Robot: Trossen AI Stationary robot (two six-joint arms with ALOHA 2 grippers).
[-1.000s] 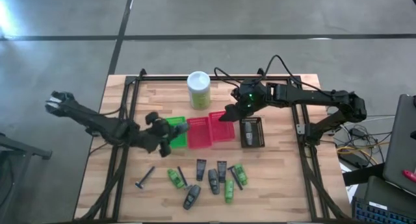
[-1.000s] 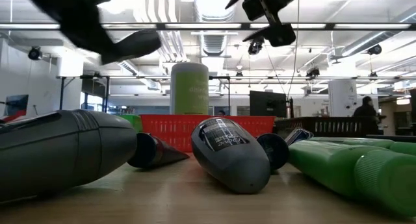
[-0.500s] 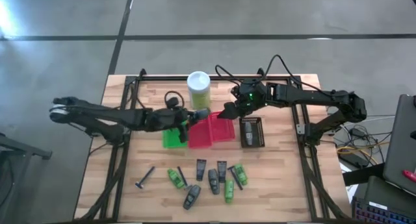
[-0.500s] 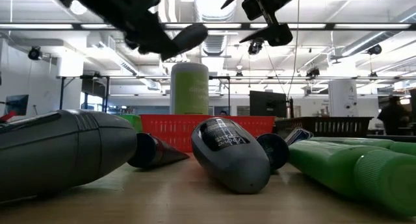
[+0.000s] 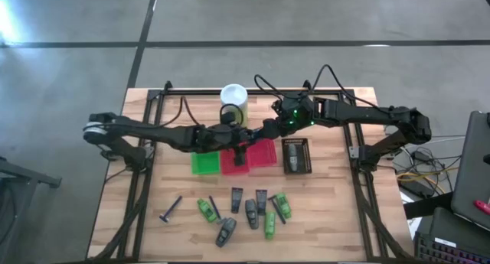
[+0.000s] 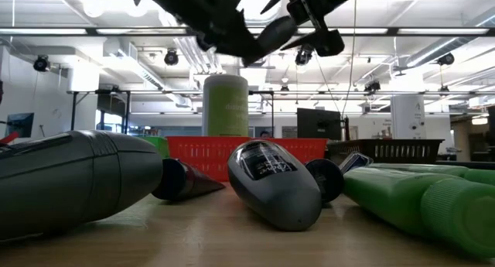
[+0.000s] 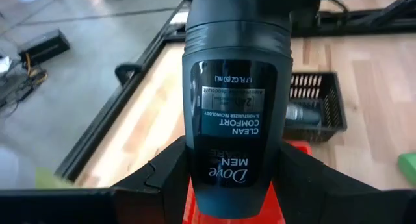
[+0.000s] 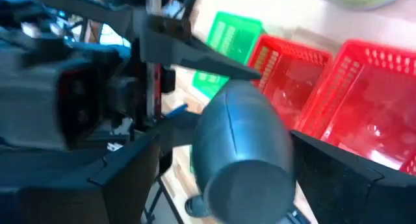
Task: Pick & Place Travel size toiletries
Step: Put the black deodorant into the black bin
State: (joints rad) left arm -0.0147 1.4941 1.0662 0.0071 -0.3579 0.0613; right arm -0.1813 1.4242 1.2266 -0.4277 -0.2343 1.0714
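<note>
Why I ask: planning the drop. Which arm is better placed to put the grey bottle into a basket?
Left. The left gripper is shut on the grey bottle, right above the red basket. The right gripper is open beside it, holding nothing, so it would first need a handover.

We see the left gripper (image 5: 243, 138) reaching over the red baskets (image 5: 246, 156), with the right gripper (image 5: 268, 131) just beside it at two o'clock; the loose toiletries (image 5: 249, 212) lie at six o'clock, well apart from both
</note>
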